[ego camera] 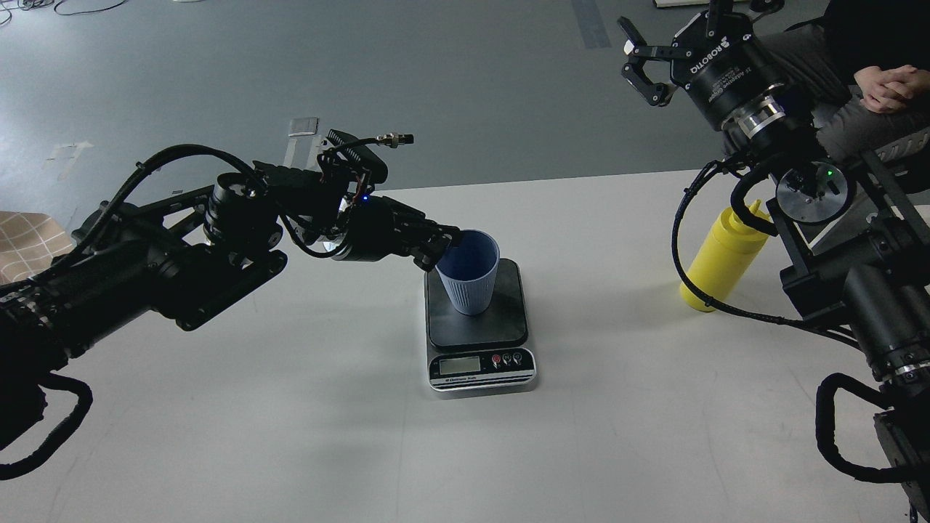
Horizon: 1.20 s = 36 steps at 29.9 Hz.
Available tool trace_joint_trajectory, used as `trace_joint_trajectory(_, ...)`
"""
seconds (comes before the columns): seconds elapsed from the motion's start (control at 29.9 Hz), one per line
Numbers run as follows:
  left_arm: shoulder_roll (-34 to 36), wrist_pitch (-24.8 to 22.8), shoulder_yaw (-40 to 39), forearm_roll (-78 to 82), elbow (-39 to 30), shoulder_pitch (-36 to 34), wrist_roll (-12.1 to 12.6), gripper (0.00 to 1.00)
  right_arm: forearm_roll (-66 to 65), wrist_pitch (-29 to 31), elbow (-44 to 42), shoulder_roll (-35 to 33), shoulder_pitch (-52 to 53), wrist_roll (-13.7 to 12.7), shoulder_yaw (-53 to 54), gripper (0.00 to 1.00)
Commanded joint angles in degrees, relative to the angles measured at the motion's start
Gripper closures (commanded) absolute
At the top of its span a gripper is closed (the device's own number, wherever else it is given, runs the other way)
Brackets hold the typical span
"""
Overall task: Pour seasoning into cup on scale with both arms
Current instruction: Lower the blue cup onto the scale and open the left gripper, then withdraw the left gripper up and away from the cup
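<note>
The light-blue ribbed cup (468,280) stands on the black plate of the scale (479,330) at mid-table, leaning slightly. My left gripper (438,247) reaches in from the left and is shut on the cup's left rim. The yellow seasoning bottle (719,261) stands on the table at the right, its top partly hidden behind my right arm's cable. My right gripper (636,62) is open and empty, raised high above the table's far edge, up and left of the bottle.
The scale's silver front with LCD (459,365) and buttons faces me. A seated person's clasped hands (890,78) show at the top right. The table's far edge (552,180) runs behind the scale, with grey floor beyond.
</note>
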Motion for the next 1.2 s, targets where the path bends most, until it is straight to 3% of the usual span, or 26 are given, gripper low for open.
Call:
trace_joint_trajectory(0.0,0.09,-0.09,-0.19,-0.09,-0.19,-0.16,0.00,0.62,0.00,-0.03,0.00,0.07,0.00,0.05,0.00,0.00)
trace_joint_trajectory(0.3,0.44,-0.09,-0.45,-0.18,-0.63,-0.25,0.00,0.52,0.00,-0.03,-0.08,-0.02,0.00,-0.04,0.00,0.00)
trace_joint_trajectory(0.4,0.44,0.00,-0.97,-0.35,-0.63,-0.43,0.00,0.38,0.00,-0.03,0.00,-0.02,0.08,0.05,0.00,0.00)
trace_joint_trajectory(0.84,2.37,-0.17,-3.70,-7.20,-1.15,-0.95,0.00,0.21,0.00,-0.03,0.00,-0.02,0.09,-0.04,0.00,0.00)
trace_joint_trajectory(1.17,5.98,-1.14,-14.06,-36.59,-1.15,0.01,0.00,0.06,0.00,-0.12,0.18,-0.02,-0.09,-0.04,0.00,0.00)
